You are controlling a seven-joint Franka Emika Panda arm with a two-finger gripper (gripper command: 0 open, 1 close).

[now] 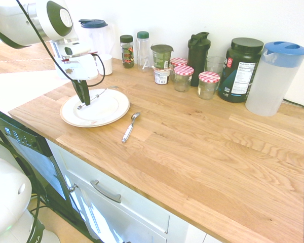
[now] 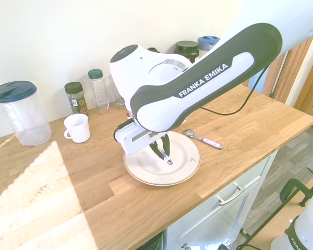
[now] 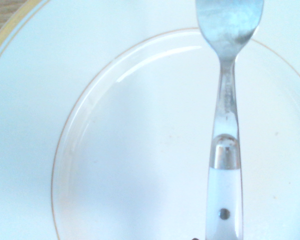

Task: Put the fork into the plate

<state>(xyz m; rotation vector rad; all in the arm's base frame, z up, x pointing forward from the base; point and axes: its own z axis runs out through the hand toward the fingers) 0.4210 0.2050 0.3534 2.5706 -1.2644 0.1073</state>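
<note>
Catalogue of the worktop, first exterior view, left to right.

Gripper [image 1: 82, 97]: dark fingers, pointing steeply downward over the plate, were clamped shut on the fork's white handle.

Fork [image 1: 97, 95]: slim, with a white handle, a rivet showing in the wrist view, and a silver neck widening toward the tines. It was held low above the plate, tines reaching toward the far rim; whether any part touched the plate could not be told. Judged light, rigid and smooth, so liable to swivel in a narrow pinch; the flat handle, where it was gripped, looked the sounder hold, the polished neck the more slippery.

Plate [image 1: 114, 112]: round, shallow, glossy white with a wide rim and a thin gold line; it lay flat on the counter near the front edge. Judged hard and breakable, so a low release would suit.

Mug [image 1: 106, 64]: small, white, behind the plate.

Spoon [image 1: 129, 127]: white handle, rounded metal bowl, flat on the wood just beside the plate's right edge, apart from it.

Counter [image 1: 202, 142]: pale oiled wood in long staves, matte.

Jars [image 1: 193, 76]: glass, red-checked lids, along the wall among dark bottles.

Pitcher [image 1: 273, 78]: frosted plastic, blue lid, far right.
</note>
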